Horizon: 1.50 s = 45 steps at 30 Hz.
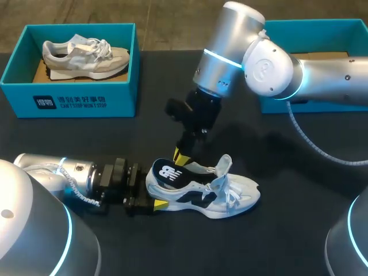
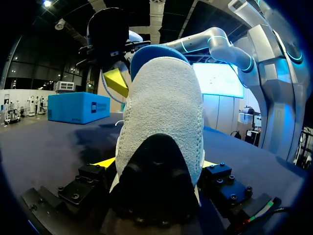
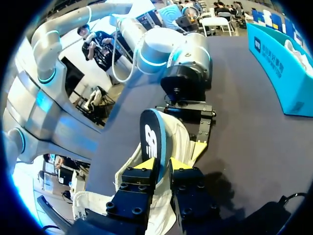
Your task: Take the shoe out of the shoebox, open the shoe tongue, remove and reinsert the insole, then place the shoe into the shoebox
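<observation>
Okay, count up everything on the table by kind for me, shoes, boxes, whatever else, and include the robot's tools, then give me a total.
Shoes: 2 (white shoe, grey shoe)
Shoeboxes: 2 (left shoebox, right shoebox)
Insoles: 1 (insole)
Tools: 2 (left tool, right tool)
Total: 7

From the head view, the heel of the shoe [image 1: 230,198] hides the far finger of the left jaws; only the near yellow tip shows. The insole [image 1: 167,172] covers part of the right jaws' tips. The right arm [image 1: 270,66] hides most of the far right box [image 1: 328,34], which the edge also cuts, so its inside cannot be told. In the left wrist view the heel blocks toe and laces. In the right wrist view the insole's lower end is lost between the jaws.
</observation>
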Each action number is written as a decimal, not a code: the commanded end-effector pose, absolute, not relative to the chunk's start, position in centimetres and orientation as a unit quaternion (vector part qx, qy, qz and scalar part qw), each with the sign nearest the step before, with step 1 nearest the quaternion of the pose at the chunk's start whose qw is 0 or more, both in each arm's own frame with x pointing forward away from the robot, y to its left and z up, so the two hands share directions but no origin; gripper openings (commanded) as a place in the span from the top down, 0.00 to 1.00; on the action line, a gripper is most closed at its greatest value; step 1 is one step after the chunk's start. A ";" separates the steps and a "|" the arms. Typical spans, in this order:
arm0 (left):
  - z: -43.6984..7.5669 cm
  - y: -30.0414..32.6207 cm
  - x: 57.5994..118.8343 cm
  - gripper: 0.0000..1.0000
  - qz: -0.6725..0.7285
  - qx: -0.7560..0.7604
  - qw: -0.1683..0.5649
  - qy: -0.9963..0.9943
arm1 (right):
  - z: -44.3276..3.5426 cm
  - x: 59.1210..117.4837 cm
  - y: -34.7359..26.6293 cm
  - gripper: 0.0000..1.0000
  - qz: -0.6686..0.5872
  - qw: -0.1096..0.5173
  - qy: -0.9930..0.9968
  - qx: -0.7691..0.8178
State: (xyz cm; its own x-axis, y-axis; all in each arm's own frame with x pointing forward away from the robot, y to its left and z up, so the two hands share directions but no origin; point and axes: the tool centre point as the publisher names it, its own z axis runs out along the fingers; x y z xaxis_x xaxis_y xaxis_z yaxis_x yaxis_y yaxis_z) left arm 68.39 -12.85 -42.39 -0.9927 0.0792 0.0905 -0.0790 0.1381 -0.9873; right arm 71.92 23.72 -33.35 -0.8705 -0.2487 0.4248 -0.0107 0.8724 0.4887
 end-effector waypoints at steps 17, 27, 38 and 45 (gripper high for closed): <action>-42.7 -12.7 68.5 1.00 0.657 0.000 0.060 -0.752 | -34.5 70.5 24.9 0.99 -0.246 0.262 -0.931 0.066; -42.7 -12.7 68.5 1.00 0.657 0.000 0.060 -0.752 | -33.3 70.1 25.0 1.00 -0.256 0.255 -0.930 0.065; -42.7 -12.7 68.5 1.00 0.657 0.000 0.060 -0.752 | -32.2 70.3 25.6 1.00 -0.248 0.235 -0.937 0.067; -42.7 -12.7 68.5 1.00 0.657 0.000 0.060 -0.752 | -31.9 70.3 25.5 1.00 -0.243 0.230 -0.940 0.064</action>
State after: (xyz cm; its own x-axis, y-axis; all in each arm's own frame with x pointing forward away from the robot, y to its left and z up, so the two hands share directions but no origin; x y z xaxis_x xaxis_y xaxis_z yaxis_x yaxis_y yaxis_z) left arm 68.39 -12.85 -42.39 -0.9927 0.0792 0.0905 -0.0790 0.1380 -0.9873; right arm 70.46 25.57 -32.04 -0.8841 -0.2339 0.4045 -0.0071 0.8723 0.4890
